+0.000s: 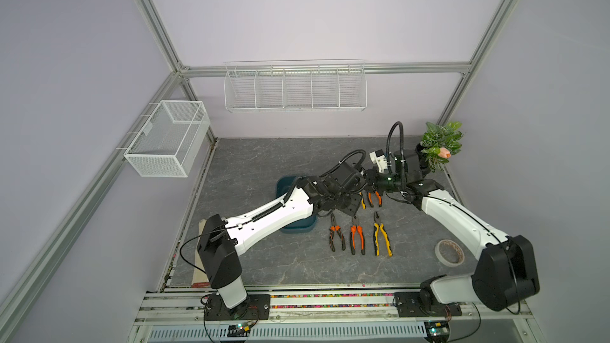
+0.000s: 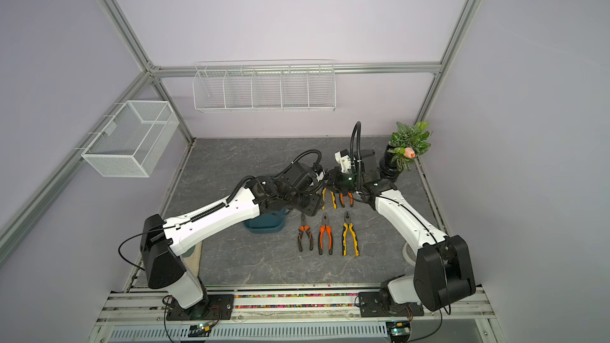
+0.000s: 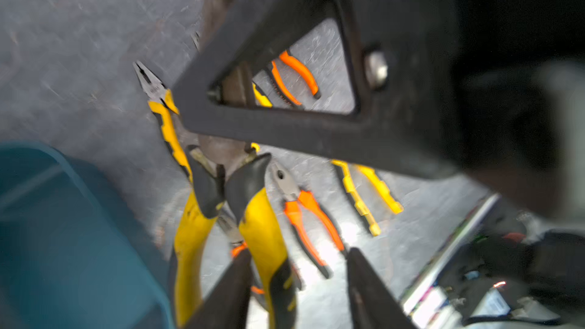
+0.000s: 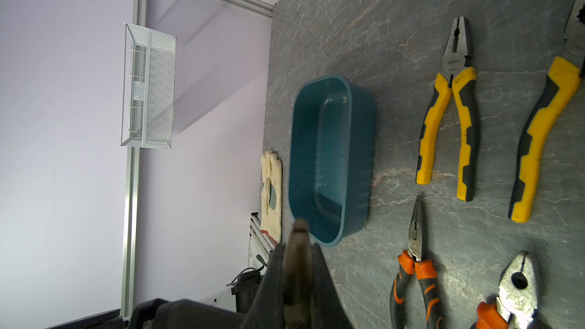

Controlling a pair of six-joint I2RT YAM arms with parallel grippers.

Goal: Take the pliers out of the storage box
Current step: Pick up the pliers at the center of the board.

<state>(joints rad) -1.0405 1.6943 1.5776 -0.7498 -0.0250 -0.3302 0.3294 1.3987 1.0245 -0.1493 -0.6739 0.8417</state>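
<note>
Right tool [image 4: 299,251] pinches yellow pliers [image 3: 262,226] by the nose — left tool [image 3: 297,253] is spread; left arm [image 1: 270,216] hides part of the storage box [image 1: 298,227].

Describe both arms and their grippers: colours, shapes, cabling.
The left arm and right arm have white shells with black joints and blocky black shoulder housings. Black corrugated conduit runs along each and loops over the wrist. The left gripper and right gripper are matte black with tapering fingers; the right's are hollow triangular frames with silver screws.
</note>
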